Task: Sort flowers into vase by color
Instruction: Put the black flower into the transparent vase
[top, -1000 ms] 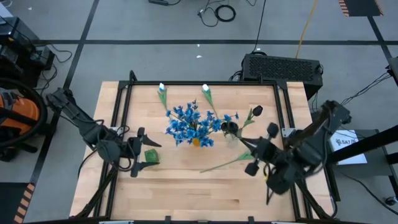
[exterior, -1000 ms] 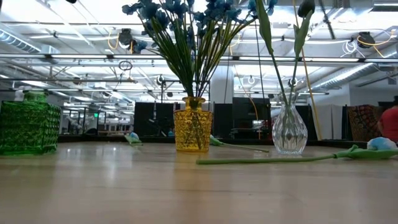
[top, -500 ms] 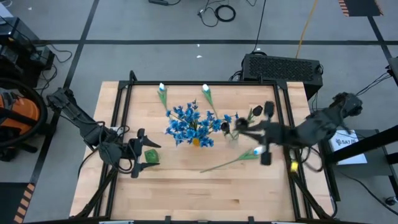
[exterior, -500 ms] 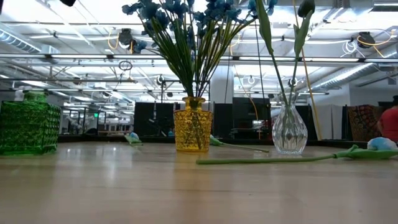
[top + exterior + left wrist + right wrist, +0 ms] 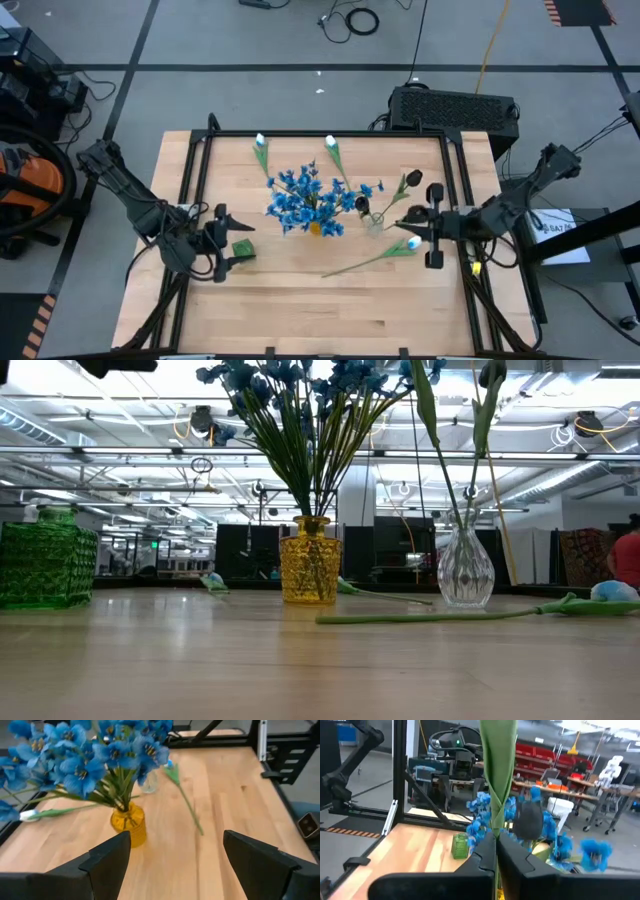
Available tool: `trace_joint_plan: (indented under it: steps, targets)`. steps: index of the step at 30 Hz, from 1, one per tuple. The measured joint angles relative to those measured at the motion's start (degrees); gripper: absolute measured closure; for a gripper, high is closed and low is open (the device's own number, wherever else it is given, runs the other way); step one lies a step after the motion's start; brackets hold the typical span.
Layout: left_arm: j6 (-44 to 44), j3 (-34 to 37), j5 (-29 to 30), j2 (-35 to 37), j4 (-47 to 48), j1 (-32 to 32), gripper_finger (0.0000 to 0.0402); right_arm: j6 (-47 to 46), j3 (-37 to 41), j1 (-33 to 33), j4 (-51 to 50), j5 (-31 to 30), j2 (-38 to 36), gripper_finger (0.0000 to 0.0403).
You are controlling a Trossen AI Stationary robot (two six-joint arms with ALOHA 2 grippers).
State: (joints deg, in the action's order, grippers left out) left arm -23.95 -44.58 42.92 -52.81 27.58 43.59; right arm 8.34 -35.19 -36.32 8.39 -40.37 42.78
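Turned almost on the spot since the earlier frames, the right claw [image 5: 432,236] now sits just beside the clear glass bud vase [image 5: 372,222], its fingers pressed together on a green leafy stem [image 5: 498,780] that rises straight up between them in the right wrist view. Whether that stem belongs to the dark bud flower [image 5: 411,180] leaning out of the clear vase cannot be told. Bushy blue artificial flowers [image 5: 305,196] stand bunched in an amber ribbed glass vase [image 5: 309,571] at the centre of the light wooden surface [image 5: 300,310]. One pale white tulip bud on a long green stem [image 5: 372,256] lies flat on the wood in front of the clear vase, its head near the right claw. Two more pale tulip buds [image 5: 260,150] [image 5: 333,152] lie near the far edge, behind the blue bunch. A green textured square glass vase [image 5: 243,250] stands at the left side, just beside the left claw [image 5: 222,242], whose fingers [image 5: 107,857] are spread wide apart and hold nothing.
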Motion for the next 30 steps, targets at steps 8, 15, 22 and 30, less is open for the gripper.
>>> trace_joint_plan:
  steps: [8,15,22,30]
  targets:
    - [-2.77,0.00,0.70,-2.88,1.45,0.00,0.0077,9.87,11.87,1.34,16.73,-0.10,-4.08,0.0402]
    - [-2.79,0.00,1.40,-6.44,1.04,0.00,0.0077,7.00,14.96,4.08,17.10,-0.01,-3.96,0.0402]
    - [-2.82,0.00,4.17,-8.71,0.79,0.00,0.0077,6.19,15.38,5.83,16.95,0.03,-3.25,0.0402]
    - [-4.30,0.00,4.59,-9.12,0.28,0.00,0.0077,4.64,15.38,7.88,14.97,0.01,-2.44,0.0402]
